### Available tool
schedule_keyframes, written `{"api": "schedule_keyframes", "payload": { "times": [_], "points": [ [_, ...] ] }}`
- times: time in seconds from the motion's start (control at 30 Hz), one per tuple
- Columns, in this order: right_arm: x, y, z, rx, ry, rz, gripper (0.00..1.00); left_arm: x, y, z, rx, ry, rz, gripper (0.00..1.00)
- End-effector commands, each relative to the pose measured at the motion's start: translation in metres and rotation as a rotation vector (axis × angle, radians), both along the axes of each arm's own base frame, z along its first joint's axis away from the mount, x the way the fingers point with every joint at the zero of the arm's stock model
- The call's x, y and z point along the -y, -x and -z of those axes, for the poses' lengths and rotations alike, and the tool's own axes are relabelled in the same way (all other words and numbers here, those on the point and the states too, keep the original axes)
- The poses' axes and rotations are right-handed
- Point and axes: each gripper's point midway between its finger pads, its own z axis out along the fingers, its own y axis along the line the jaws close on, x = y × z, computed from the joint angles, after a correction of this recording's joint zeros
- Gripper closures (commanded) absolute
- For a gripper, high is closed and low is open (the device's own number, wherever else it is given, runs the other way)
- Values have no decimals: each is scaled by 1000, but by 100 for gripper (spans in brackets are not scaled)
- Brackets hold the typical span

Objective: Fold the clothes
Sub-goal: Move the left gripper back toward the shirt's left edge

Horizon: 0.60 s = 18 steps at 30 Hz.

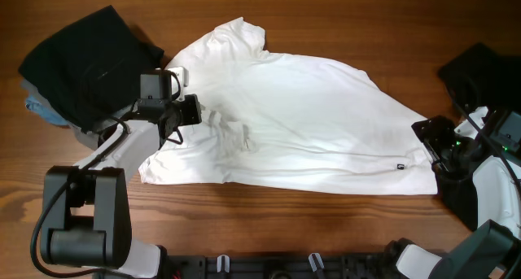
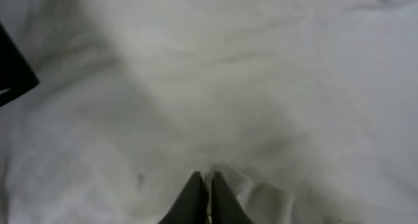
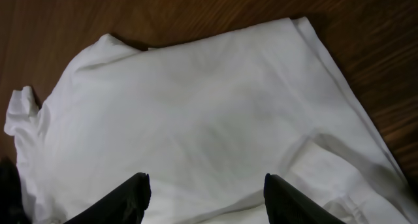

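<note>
White cotton fills the overhead view: the T-shirt [image 1: 309, 116] lies spread on the tabletop [image 1: 326, 10], its long axis running left to right. The collar end points up-left, and the hem with its small black tag [image 1: 400, 167] points right. The black garment [image 1: 81, 59] sits bunched at the far left, beside the shirt's sleeve end. The left arm [image 1: 122, 145] reaches over the shirt's left part, with a small pucker of cloth just ahead of it. The right arm [image 1: 488, 149] waits at the hem edge.

On to the left wrist: the left jaws are pressed together, tips down in the T-shirt [image 2: 261, 87], with fabric ridged around them. Whether any cloth is caught between them, I cannot tell.

Right wrist now: the right jaws are spread wide, holding nothing, hovering over the T-shirt [image 3: 196, 106] with bare tabletop [image 3: 98, 15] beyond.

My read is that a fold is being started. It would go best if the left confirms a real pinch, the right takes the hem corner, and both lift low together.
</note>
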Motion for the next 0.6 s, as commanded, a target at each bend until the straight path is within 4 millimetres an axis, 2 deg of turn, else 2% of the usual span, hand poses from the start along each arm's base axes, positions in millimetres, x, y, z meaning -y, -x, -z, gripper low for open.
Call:
{"api": "schedule_keyframes", "payload": {
  "times": [0.0, 0.27, 0.4, 0.47, 0.53, 0.57],
  "points": [
    [2, -1, -4, 14, 20, -13, 40, 11, -5, -6, 41, 48, 57, 96],
    [2, -1, -4, 12, 19, -14, 39, 15, -24, -23, 149, 64, 68, 96],
    [1, -1, -4, 12, 19, -14, 39, 12, -21, -23, 135, 59, 61, 94],
    [1, -1, -4, 12, 19, -14, 39, 8, -13, -25, 107, 58, 50, 88],
    [2, -1, -4, 12, 19, -14, 39, 2, 2, -26, 50, 55, 36, 69],
    [2, -1, -4, 12, 20, -14, 39, -1, 6, -25, 30, 51, 29, 65]
  ]
}}
